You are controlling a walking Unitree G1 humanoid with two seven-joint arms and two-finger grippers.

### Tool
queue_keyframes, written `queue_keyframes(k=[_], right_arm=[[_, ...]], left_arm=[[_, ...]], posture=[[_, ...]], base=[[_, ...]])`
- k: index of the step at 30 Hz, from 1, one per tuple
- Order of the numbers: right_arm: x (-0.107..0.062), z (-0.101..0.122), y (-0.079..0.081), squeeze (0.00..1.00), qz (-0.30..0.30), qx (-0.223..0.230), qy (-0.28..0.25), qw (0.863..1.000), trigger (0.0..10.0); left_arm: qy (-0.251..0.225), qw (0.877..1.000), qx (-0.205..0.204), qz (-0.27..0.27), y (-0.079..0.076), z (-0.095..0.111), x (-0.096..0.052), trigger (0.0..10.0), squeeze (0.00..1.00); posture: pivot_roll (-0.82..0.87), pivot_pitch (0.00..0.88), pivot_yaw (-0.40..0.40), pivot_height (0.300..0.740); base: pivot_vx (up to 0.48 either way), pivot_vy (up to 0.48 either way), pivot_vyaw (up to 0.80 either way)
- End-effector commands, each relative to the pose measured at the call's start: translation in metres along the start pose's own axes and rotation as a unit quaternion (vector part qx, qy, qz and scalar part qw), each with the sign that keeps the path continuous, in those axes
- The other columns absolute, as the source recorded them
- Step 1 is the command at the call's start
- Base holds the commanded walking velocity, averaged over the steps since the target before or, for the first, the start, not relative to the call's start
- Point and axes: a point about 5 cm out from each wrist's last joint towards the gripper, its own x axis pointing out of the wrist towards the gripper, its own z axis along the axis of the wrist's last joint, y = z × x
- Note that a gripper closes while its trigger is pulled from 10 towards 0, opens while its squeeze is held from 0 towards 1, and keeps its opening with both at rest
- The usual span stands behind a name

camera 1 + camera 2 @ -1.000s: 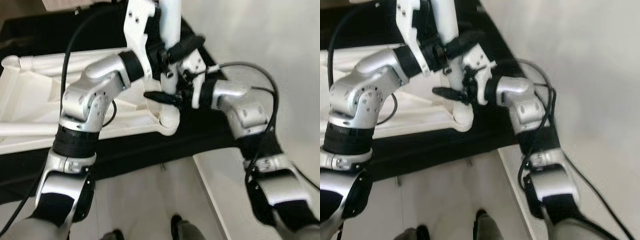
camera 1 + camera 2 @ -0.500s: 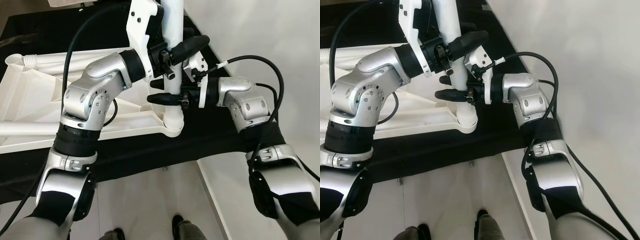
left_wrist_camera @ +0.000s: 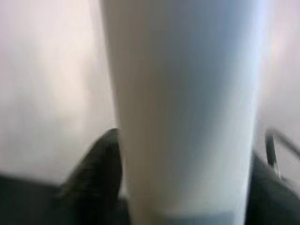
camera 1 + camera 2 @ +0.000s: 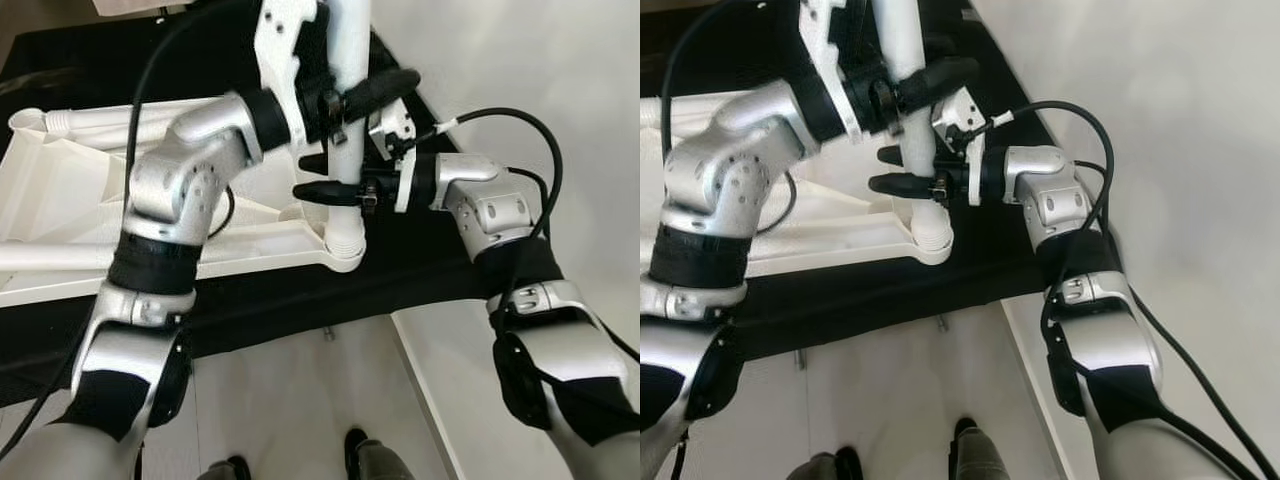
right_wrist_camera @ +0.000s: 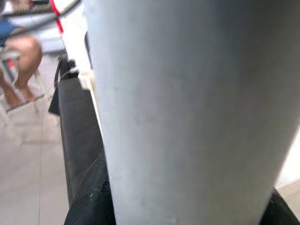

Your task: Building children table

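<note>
White plastic is what we work with: the table leg (image 4: 350, 150) stands upright with its threaded lower end seated in the corner socket (image 4: 343, 250) of the upturned tabletop (image 4: 60, 190), which lies on a black-covered desk (image 4: 400, 275). Nearest to us, a person's feet (image 4: 352, 445) stand on the pale floor (image 4: 290, 400) just short of the desk's edge.

Our right claw (image 4: 335, 176) comes in from the side and closes its black fingers around the leg low down, just above the socket (the place where a twist does most good, we judge). Our left claw (image 4: 352, 98) clasps the same leg higher up, one finger (image 4: 380, 88) wrapped across its front, likely to keep it plumb while the thread bites.

Farther off, another leg (image 4: 140, 122) lies along the tabletop's far rim.
</note>
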Motion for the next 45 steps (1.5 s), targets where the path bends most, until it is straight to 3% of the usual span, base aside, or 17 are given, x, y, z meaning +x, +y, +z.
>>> queue_keyframes(k=[1, 5, 12, 14, 16, 19, 21, 23, 24, 26, 27, 29, 31, 35, 36, 38, 45], right_arm=[[0.02, 0.0, 0.007, 0.0, 0.021, -0.006, 0.002, 1.0, 0.0], [0.014, 0.007, -0.003, 0.0, -0.035, -0.007, -0.025, 0.999, 0.0], [-0.004, 0.017, -0.015, 0.0, -0.089, 0.003, -0.061, 0.994, 0.0], [-0.015, 0.027, -0.024, 0.0, -0.136, 0.021, -0.108, 0.985, 0.0], [-0.015, 0.027, -0.024, 0.0, -0.136, 0.021, -0.108, 0.985, 0.0], [-0.024, 0.038, -0.032, 0.0, -0.174, 0.063, -0.181, 0.966, 0.0], [-0.024, 0.038, -0.032, 0.0, -0.174, 0.063, -0.181, 0.966, 0.0], [-0.025, 0.039, -0.032, 0.0, -0.174, 0.069, -0.197, 0.962, 0.2], [-0.024, 0.038, -0.029, 0.0, -0.161, 0.064, -0.194, 0.966, 4.1], [-0.023, 0.037, -0.028, 0.0, -0.153, 0.06, -0.19, 0.968, 4.1], [-0.02, 0.033, -0.021, 0.0, -0.121, 0.049, -0.181, 0.975, 10.0], [-0.014, 0.026, -0.01, 0.0, -0.069, 0.032, -0.157, 0.985, 10.0], [-0.014, 0.026, -0.01, 0.0, -0.069, 0.032, -0.157, 0.985, 10.0], [0.001, 0.005, 0.0, 0.0, -0.066, 0.039, -0.113, 0.991, 10.0], [0.001, 0.005, 0.0, 0.0, -0.066, 0.039, -0.113, 0.991, 10.0], [0.004, -0.001, 0.006, 0.0, -0.063, 0.047, -0.115, 0.99, 10.0], [0.005, -0.008, 0.011, 0.0, -0.063, 0.056, -0.112, 0.99, 10.0]], left_arm=[[-0.033, 0.999, 0.011, -0.004, -0.002, 0.014, 0.006, 10.0, 1.0], [-0.086, 0.994, 0.011, 0.069, 0.023, 0.047, -0.019, 10.0, 1.0], [-0.147, 0.98, 0.011, 0.131, 0.036, 0.088, -0.06, 10.0, 1.0], [-0.177, 0.973, 0.012, 0.151, 0.035, 0.106, -0.083, 10.0, 1.0], [-0.177, 0.973, 0.012, 0.151, 0.035, 0.106, -0.083, 10.0, 1.0], [-0.178, 0.97, -0.016, 0.165, 0.024, 0.099, -0.114, 10.0, 1.0], [-0.178, 0.97, -0.016, 0.165, 0.024, 0.099, -0.114, 10.0, 1.0], [-0.124, 0.979, -0.05, 0.153, 0.006, 0.07, -0.131, 10.0, 1.0], [-0.078, 0.984, -0.061, 0.145, -0.007, 0.049, -0.139, 10.0, 1.0], [-0.046, 0.986, -0.071, 0.14, -0.016, 0.036, -0.144, 10.0, 1.0], [0.009, 0.985, -0.09, 0.15, -0.031, 0.007, -0.152, 10.0, 0.0], [0.093, 0.973, -0.116, 0.177, -0.056, -0.036, -0.167, 10.0, 0.0], [0.093, 0.973, -0.116, 0.177, -0.056, -0.036, -0.167, 10.0, 0.0], [0.176, 0.921, -0.146, 0.314, -0.088, -0.098, -0.198, 10.0, 0.0], [0.176, 0.921, -0.146, 0.314, -0.088, -0.098, -0.198, 10.0, 0.0], [0.229, 0.901, -0.111, 0.351, -0.099, -0.117, -0.207, 10.0, 0.0], [0.244, 0.887, -0.121, 0.373, -0.111, -0.121, -0.213, 10.0, 0.0]], posture=[[-0.28, 0.235, -0.011, 0.74], [-0.28, 0.22, -0.017, 0.74], [-0.28, 0.206, -0.024, 0.74], [-0.27, 0.201, -0.03, 0.74], [-0.27, 0.201, -0.03, 0.74], [-0.27, 0.196, -0.033, 0.74], [-0.27, 0.196, -0.033, 0.74], [-0.26, 0.195, -0.034, 0.74], [-0.26, 0.195, -0.034, 0.74], [-0.26, 0.195, -0.034, 0.74], [-0.24, 0.201, -0.036, 0.74], [-0.24, 0.206, -0.036, 0.74], [-0.24, 0.206, -0.036, 0.74], [-0.23, 0.229, -0.042, 0.74], [-0.23, 0.229, -0.042, 0.74], [-0.24, 0.237, -0.044, 0.74], [-0.24, 0.252, -0.058, 0.74]], base=[[0.0, 0.0, 0.0], [0.0, 0.0, 0.0], [0.0, 0.0, 0.0], [0.0, 0.0, 0.0], [0.0, 0.0, 0.0], [0.0, 0.0, 0.0], [0.0, 0.0, 0.0], [0.0, 0.0, 0.0], [0.0, 0.0, 0.0], [0.0, 0.0, 0.0], [0.0, 0.0, 0.0], [0.0, 0.0, 0.0], [0.0, 0.0, 0.0], [0.0, 0.0, 0.0], [0.0, 0.0, 0.0], [0.0, 0.0, 0.0], [0.0, -0.066, 0.0]])
